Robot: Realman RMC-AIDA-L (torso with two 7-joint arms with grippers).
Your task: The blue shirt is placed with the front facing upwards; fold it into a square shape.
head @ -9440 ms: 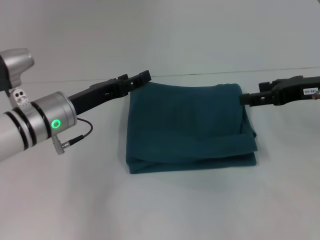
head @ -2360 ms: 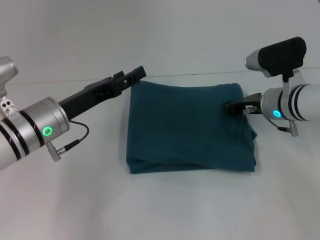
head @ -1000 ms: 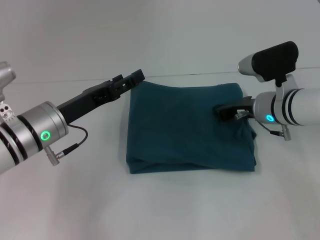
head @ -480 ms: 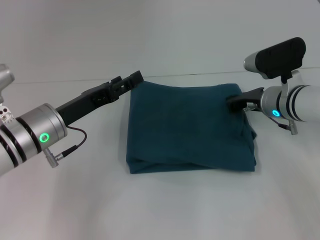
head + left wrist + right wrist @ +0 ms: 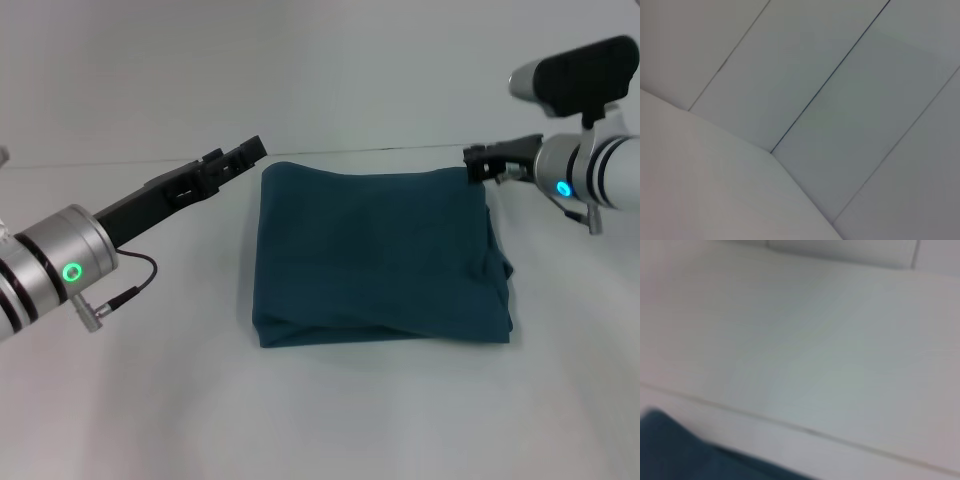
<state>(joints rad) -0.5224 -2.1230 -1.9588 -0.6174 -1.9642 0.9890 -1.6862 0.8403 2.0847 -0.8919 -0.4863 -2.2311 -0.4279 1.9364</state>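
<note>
Right gripper (image 5: 482, 160) has lifted off the cloth and now hangs at the far right corner of the blue shirt (image 5: 380, 255); whether its fingers are spread or pressed together cannot be told. Left gripper (image 5: 245, 155) has drawn back a little and sits just beside the far left corner, fingers likewise unreadable. Shirt lies folded into a rough square on the white table (image 5: 320, 420), plain side up, unmoved.

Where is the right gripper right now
In the head view, the right gripper is on the right, at the far right corner of the folded dark teal-blue cotton shirt.
</note>
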